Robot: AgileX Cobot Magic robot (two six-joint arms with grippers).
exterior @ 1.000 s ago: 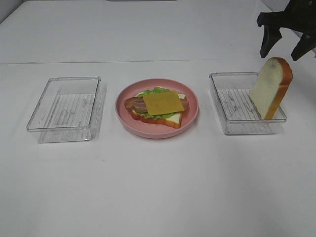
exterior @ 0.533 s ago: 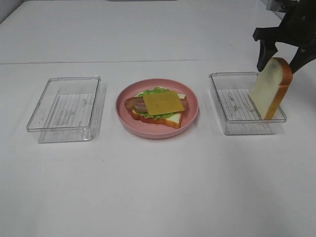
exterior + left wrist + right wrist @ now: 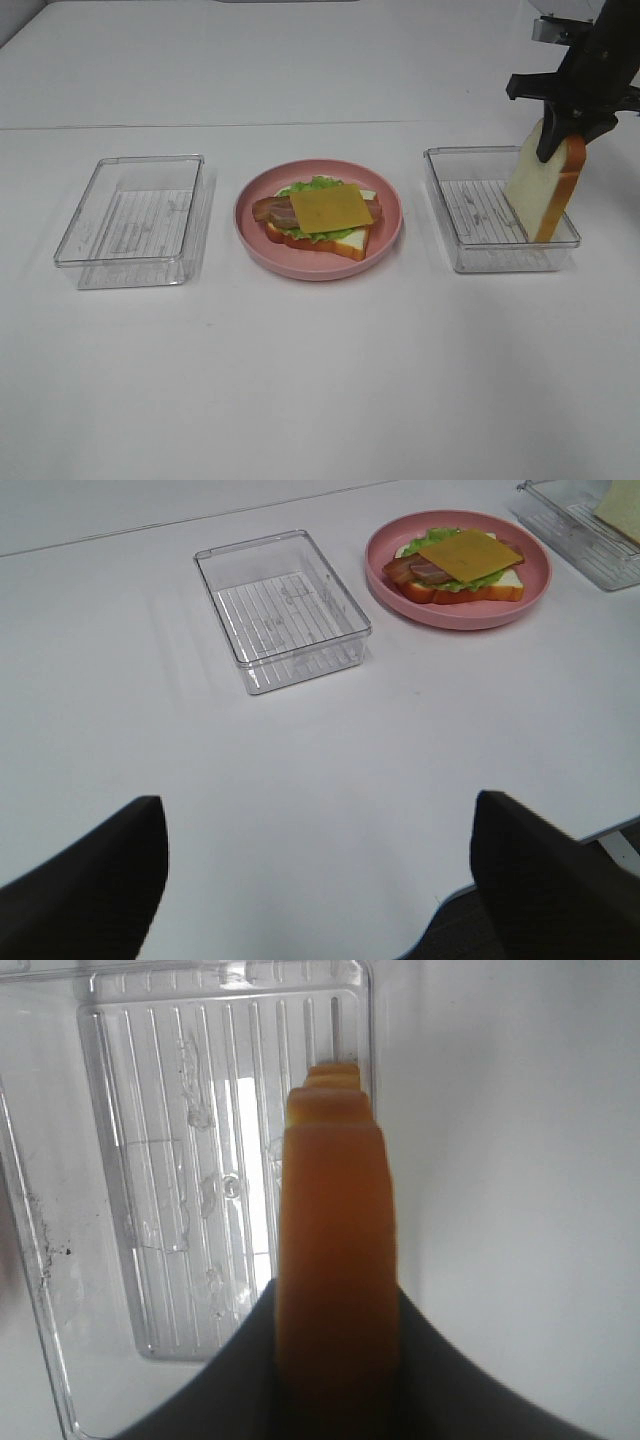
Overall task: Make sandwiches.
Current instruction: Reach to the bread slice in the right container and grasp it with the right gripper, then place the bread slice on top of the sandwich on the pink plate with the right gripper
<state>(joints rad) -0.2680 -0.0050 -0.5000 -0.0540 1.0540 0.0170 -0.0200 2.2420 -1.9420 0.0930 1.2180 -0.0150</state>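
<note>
the pink plate (image 3: pixel 252 245) holds an open sandwich (image 3: pixel 320 218) topped with cheese. the right end effector (image 3: pixel 566 128) pinches a bread slice (image 3: pixel 535 187) upright in the right clear tray (image 3: pixel 470 255). the left clear tray (image 3: pixel 78 255) sits apart; the left end effector (image 3: pixel 318 865) is spread.

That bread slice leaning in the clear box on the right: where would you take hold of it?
By its top crust edge, coming straight down. The bread slice stands almost upright against the wall of the right clear box, so its two flat faces are free for the right gripper, already pinching there.
</note>
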